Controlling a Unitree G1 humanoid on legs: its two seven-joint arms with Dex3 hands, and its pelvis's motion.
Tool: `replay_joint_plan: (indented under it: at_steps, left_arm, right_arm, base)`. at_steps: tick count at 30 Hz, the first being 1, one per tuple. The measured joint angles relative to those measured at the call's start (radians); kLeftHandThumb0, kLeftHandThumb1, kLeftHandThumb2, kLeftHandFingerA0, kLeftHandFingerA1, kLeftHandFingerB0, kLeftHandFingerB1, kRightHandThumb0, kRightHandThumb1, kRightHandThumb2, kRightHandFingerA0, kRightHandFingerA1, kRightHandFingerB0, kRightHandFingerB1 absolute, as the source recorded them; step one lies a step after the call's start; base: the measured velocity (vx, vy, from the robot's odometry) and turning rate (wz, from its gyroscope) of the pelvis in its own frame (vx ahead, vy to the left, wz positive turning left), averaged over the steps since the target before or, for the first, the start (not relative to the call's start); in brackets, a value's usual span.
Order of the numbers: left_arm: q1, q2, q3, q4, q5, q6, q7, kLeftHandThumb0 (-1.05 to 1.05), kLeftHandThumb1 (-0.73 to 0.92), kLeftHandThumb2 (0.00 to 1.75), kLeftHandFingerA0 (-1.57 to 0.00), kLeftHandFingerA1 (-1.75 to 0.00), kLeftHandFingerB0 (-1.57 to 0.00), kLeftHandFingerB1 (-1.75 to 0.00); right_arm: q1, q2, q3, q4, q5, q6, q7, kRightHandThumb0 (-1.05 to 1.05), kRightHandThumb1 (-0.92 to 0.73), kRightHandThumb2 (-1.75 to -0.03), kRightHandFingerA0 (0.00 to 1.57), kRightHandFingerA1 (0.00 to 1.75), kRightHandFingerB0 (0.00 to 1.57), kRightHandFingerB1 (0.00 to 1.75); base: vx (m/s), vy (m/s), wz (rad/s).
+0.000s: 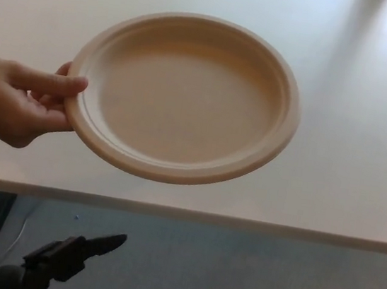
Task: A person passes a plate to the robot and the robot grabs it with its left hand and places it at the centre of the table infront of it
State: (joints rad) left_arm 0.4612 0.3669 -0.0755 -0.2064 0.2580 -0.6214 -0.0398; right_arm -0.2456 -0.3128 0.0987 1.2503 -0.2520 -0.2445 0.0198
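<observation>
Head view shows the left robot hand (68, 256) low at the bottom left, below the edge of the tabletop (365, 139). One dark finger points up and to the right; whether the robot hand is spread or pressed together I cannot tell. The plate (185, 101) is above it and to the right, well apart, not touching it. A person's hand (14, 99) pinches its left rim and holds it over the tabletop. The plate is round and beige, open side up, tilted a little. No writing is visible on it.
</observation>
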Motion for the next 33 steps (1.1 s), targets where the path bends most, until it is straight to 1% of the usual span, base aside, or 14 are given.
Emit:
replay_joint_plan:
  at_steps: [4, 5, 7, 8, 12, 13, 14, 19, 20, 21, 26, 28, 29, 33]
  left_arm:
    - [0.054, 0.004, 0.012, -0.168, 0.0, -0.013, -0.005, -0.66, 0.52, 0.57, -0.34, -0.35, -0.31, -0.32]
    - [0.069, 0.004, 0.015, -0.214, -0.001, -0.019, -0.006, -0.68, 0.46, 0.85, -0.25, -0.45, -0.38, -0.48]
    - [0.086, 0.003, 0.023, -0.276, -0.001, -0.036, -0.006, -0.72, 0.57, 0.58, -0.42, -0.37, -0.5, -0.36]
    - [0.092, -0.002, 0.034, -0.317, -0.001, -0.052, -0.005, -0.49, 0.42, 0.8, -0.26, -0.45, -0.44, -0.52]
    - [0.12, -0.029, 0.06, -0.422, -0.002, -0.113, -0.002, -0.47, 0.43, 0.78, -0.28, -0.44, -0.42, -0.5]
    - [0.123, -0.035, 0.066, -0.435, -0.002, -0.126, -0.001, -0.35, 0.61, 0.58, -0.41, -0.34, -0.54, -0.37]
    - [0.124, -0.043, 0.071, -0.445, -0.002, -0.138, -0.001, -0.41, 0.49, 0.81, -0.53, -0.53, -0.56, -0.52]
    - [0.087, -0.112, 0.076, -0.512, -0.003, -0.204, 0.013, -0.46, 0.45, 0.83, -0.68, -0.6, -0.56, -0.52]
    - [0.077, -0.123, 0.076, -0.521, -0.004, -0.215, 0.015, -0.4, 0.52, 0.56, -0.77, -0.44, -0.68, -0.41]
    - [0.056, -0.146, 0.071, -0.536, -0.006, -0.237, 0.02, -0.28, 0.5, 0.56, -0.99, -0.53, -0.54, -0.39]
    - [0.079, -0.159, -0.013, -0.616, -0.059, -0.255, 0.026, -0.27, 0.5, 0.56, -1.05, -0.61, -0.48, -0.37]
    - [0.063, -0.163, -0.005, -0.652, -0.092, -0.241, 0.028, -0.27, 0.5, 0.56, -1.0, -0.58, -0.44, -0.36]
    - [0.049, -0.163, 0.008, -0.659, -0.101, -0.239, 0.028, -0.47, 0.45, 0.55, -0.48, -0.37, -0.47, -0.35]
    - [-0.075, -0.162, 0.135, -0.653, -0.1, -0.226, 0.027, -0.63, 0.45, 0.72, -0.22, -0.39, -0.37, -0.41]
  right_arm:
    - [-0.007, 0.0, 0.0, 0.0, 0.0, 0.0, 0.0, -0.81, -0.77, -0.63, 0.44, 0.67, 0.36, 0.52]
    - [-0.009, 0.0, 0.0, 0.0, 0.0, 0.0, 0.0, -0.8, -0.77, -0.63, 0.43, 0.67, 0.36, 0.53]
    - [-0.013, 0.0, 0.0, 0.0, 0.0, 0.0, 0.0, -0.8, -0.78, -0.61, 0.42, 0.66, 0.35, 0.52]
    - [-0.017, 0.0, 0.0, 0.0, 0.0, 0.0, 0.0, -0.8, -0.77, -0.63, 0.43, 0.67, 0.36, 0.53]
    - [-0.025, 0.0, -0.001, 0.001, 0.0, 0.0, 0.0, -0.82, -0.73, -0.65, 0.43, 0.67, 0.33, 0.53]
    - [-0.025, 0.0, -0.001, 0.001, 0.0, 0.0, 0.0, -0.8, -0.78, -0.64, 0.45, 0.68, 0.35, 0.53]
    - [-0.025, 0.0, -0.001, 0.001, 0.0, 0.0, 0.0, -0.79, -0.78, -0.64, 0.45, 0.68, 0.35, 0.53]
    - [-0.026, 0.0, 0.0, 0.002, 0.0, 0.0, 0.0, -0.78, -0.79, -0.64, 0.44, 0.67, 0.36, 0.52]
    - [-0.026, -0.001, 0.0, 0.003, 0.0, 0.0, 0.0, -0.77, -0.78, -0.64, 0.43, 0.65, 0.36, 0.51]
    - [-0.028, -0.002, 0.0, 0.004, 0.0, 0.0, 0.0, -0.8, -0.74, -0.65, 0.42, 0.66, 0.33, 0.52]
    - [-0.037, -0.005, -0.001, 0.009, 0.0, 0.001, 0.001, -0.79, -0.75, -0.63, 0.43, 0.66, 0.34, 0.52]
    - [-0.039, -0.006, -0.003, 0.015, 0.0, 0.002, 0.003, -0.79, -0.74, -0.63, 0.42, 0.66, 0.33, 0.52]
    - [-0.041, -0.006, -0.004, 0.017, 0.001, 0.002, 0.004, -0.78, -0.77, -0.63, 0.43, 0.66, 0.34, 0.52]
    - [-0.043, -0.007, -0.006, 0.019, 0.001, 0.002, 0.005, -0.76, -0.77, -0.63, 0.45, 0.68, 0.35, 0.52]
  base:
    - [0.0, 0.0, 0.0]
    - [0.0, 0.0, 0.0]
    - [0.0, 0.0, 0.0]
    - [0.0, 0.0, 0.0]
    - [0.0, 0.0, 0.0]
    - [0.0, 0.0, 0.0]
    - [0.0, 0.0, 0.0]
    - [0.0, 0.0, 0.0]
    - [0.0, 0.0, 0.0]
    - [0.0, 0.0, 0.0]
    - [0.0, 0.0, 0.0]
    - [0.0, 0.0, 0.0]
    - [0.0, 0.0, 0.0]
    - [0.0, 0.0, 0.0]
